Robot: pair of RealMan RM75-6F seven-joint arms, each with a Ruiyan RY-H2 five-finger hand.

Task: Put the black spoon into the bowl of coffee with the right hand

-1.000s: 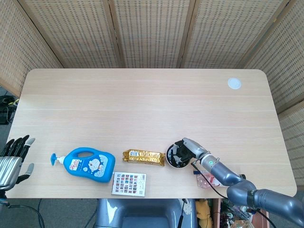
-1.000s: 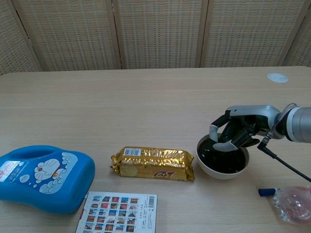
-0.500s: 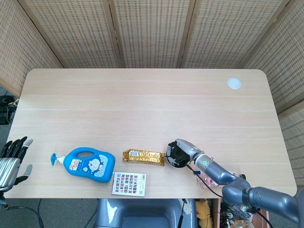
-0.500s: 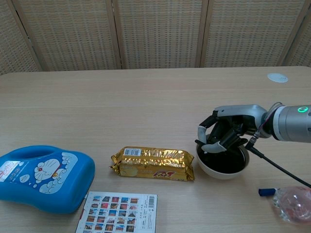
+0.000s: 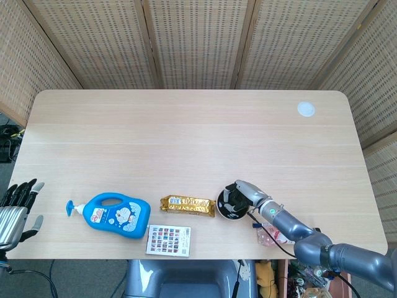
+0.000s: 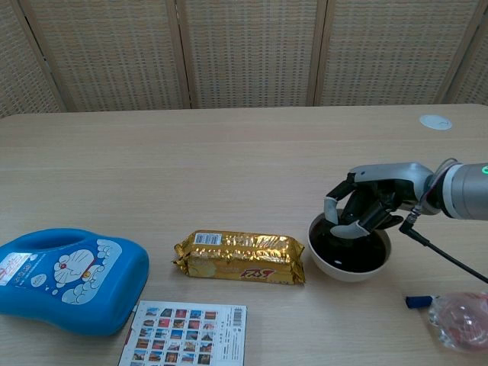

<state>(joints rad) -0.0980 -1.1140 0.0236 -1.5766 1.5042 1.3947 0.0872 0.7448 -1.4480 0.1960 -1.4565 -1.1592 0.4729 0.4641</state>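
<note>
We could not pick out the black spoon; if held, it was hidden under the right hand (image 6: 364, 207), whose curled fingers hovered over the bowl of coffee (image 6: 350, 250) at lower right. Being light, stiff and slick, it wanted a handle pinch, we judged. The left hand (image 5: 17, 205) rested spread at the lower left edge, off the tabletop (image 5: 186, 130).

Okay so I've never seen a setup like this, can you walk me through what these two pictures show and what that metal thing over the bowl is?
It's a two-armed robot at a table. One picture looks down from its head, the other forward from its chest. The metal thing is its right hand, fingers curled over a white bowl of dark coffee. Whether it grips the black spoon I can't tell. The left hand waits at the table's edge, open. Also on the table: a blue soap bottle, a gold snack packet, a printed card and a clear bag.
</note>
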